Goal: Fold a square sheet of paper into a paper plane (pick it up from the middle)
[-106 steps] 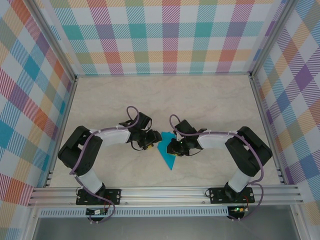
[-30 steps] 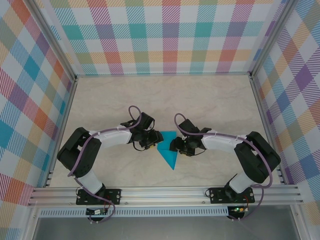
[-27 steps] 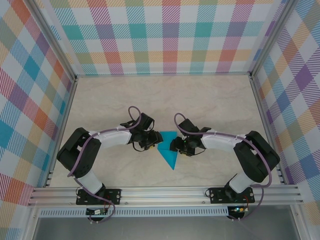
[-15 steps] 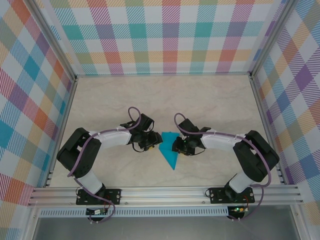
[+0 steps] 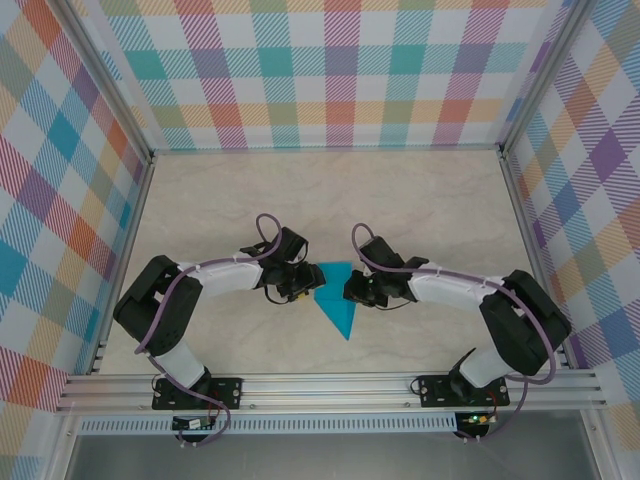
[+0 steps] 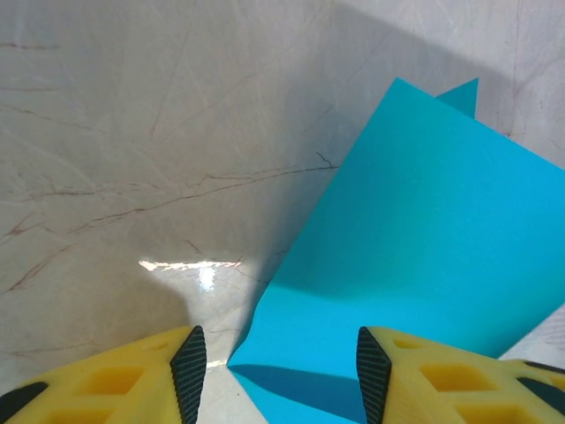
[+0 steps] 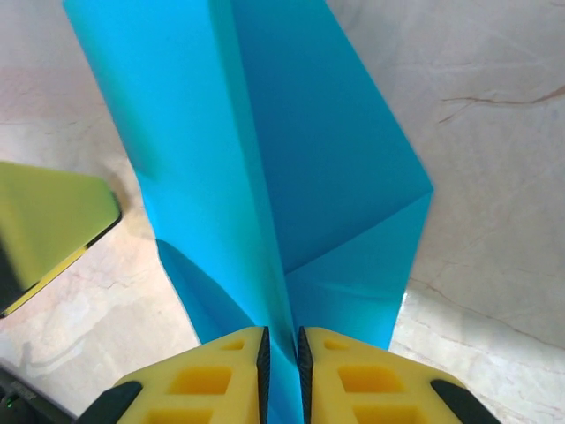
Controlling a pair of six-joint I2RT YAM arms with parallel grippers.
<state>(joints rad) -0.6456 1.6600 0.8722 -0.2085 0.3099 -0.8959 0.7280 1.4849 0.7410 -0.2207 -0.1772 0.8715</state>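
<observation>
**Teal fold pinched by the right arm, open table all round**

From above, the teal paper (image 5: pixel 336 303) lies near the middle of the marble-patterned table (image 5: pixel 420 200), a creased triangle with its broad edge toward the far wall and its sharp tip pointing at the arm bases. The left gripper (image 5: pixel 304 285) sits at the paper's left edge and the right gripper (image 5: pixel 349 290) at its right edge, the two facing each other across it. Bare table stretches wide behind the paper and out to both plaid side walls; a narrower strip separates the tip from the near rail.

At the left wrist, the left gripper (image 6: pixel 281 371) stands with its jaws well apart. A low corner of the teal paper (image 6: pixel 415 247) lies between the fingers, unpinched. Its long straight edge runs up and to the right, with bare table (image 6: pixel 132 132) to its left.

At the right wrist, the right gripper (image 7: pixel 281 353) has closed narrow on a raised ridge of the teal paper (image 7: pixel 265 132), the crease running straight away from the pads. A yellow-green finger of the left gripper (image 7: pixel 44 230) sits just beside the paper's left edge. Bare table (image 7: pixel 494 132) lies to the right.
</observation>
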